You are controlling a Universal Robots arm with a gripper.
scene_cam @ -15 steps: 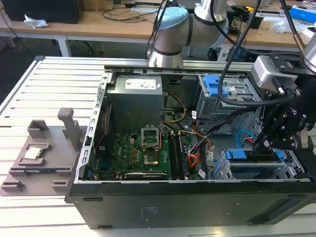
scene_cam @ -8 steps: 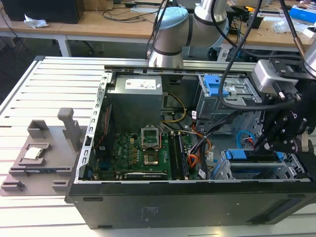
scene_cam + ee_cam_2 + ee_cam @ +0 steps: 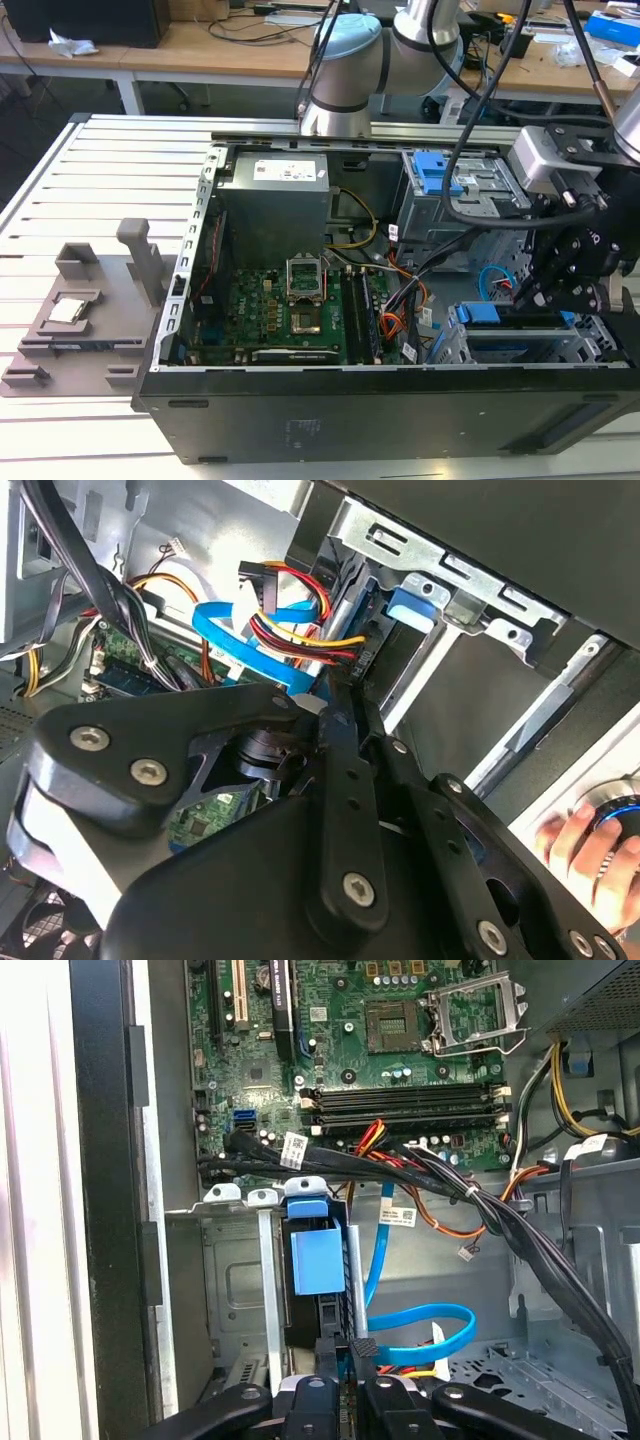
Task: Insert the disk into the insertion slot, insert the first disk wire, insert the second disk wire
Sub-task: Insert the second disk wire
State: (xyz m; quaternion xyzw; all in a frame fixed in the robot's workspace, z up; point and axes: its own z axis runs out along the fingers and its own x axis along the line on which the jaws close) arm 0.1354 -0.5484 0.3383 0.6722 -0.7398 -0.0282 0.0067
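The disk (image 3: 318, 1260), in its bright blue carrier, sits inside the insertion slot (image 3: 235, 1290), the low grey cage at the case's corner on the exterior view's right (image 3: 560, 350). My gripper (image 3: 347, 1348) is at the disk's rear end, its black fingers (image 3: 345, 695) drawn close together on the dark plug of the first disk wire (image 3: 300, 640), the red, orange and yellow bundle. The plug lies against the disk's back edge. The second disk wire (image 3: 430, 1310), a flat light-blue cable, curls in a loop beside the fingers.
Thick black cable bundles (image 3: 480, 1205) cross above the cage. The motherboard (image 3: 275, 310) fills the case floor, and the taller grey cage with a blue latch (image 3: 440, 175) stands behind. A person's hand (image 3: 585, 845) rests outside the case. A grey fixture (image 3: 85, 310) lies on the table.
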